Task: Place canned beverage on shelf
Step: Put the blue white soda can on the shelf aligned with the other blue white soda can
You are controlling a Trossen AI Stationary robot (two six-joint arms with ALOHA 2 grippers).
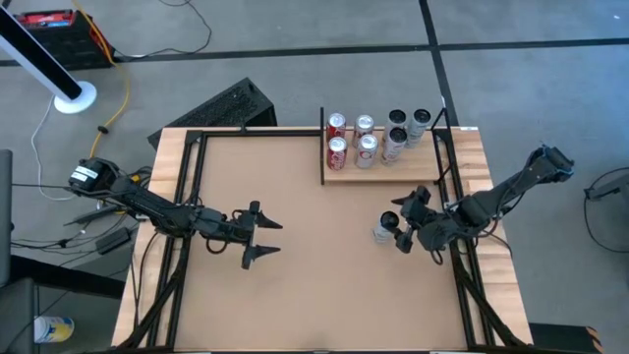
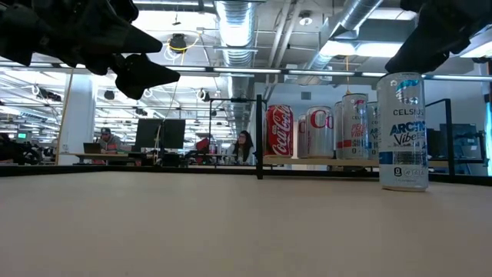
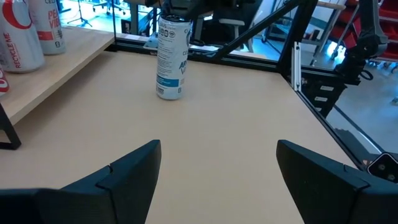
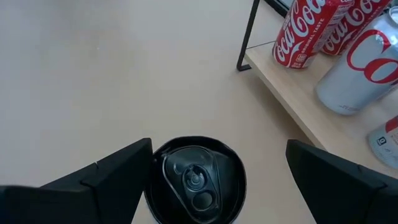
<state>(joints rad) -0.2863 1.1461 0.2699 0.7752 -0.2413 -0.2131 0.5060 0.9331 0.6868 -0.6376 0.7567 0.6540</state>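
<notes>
- a light brown table (image 1: 314,295) framed by black rails.
- a pale wood shelf (image 1: 393,173) lies on the table at its far edge, right of centre, with a thin black upright bar (image 1: 322,147) at its left end.
- cans stand upright on the shelf in two close rows: two red cans (image 1: 337,140), silver cans (image 1: 366,138), dark-topped cans (image 1: 405,128).
- a slim white-and-blue can (image 2: 402,132) stands upright on the bare table in front of the shelf, apart from it.

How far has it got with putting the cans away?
Done: several cans already stand on the shelf. In hand: the right gripper, open, hangs just above a white can standing on the table, with the can's top between its fingers, not yet gripped. The left gripper waits open, mid-table. Left: grip that can, lift it and set it on the shelf.
</notes>
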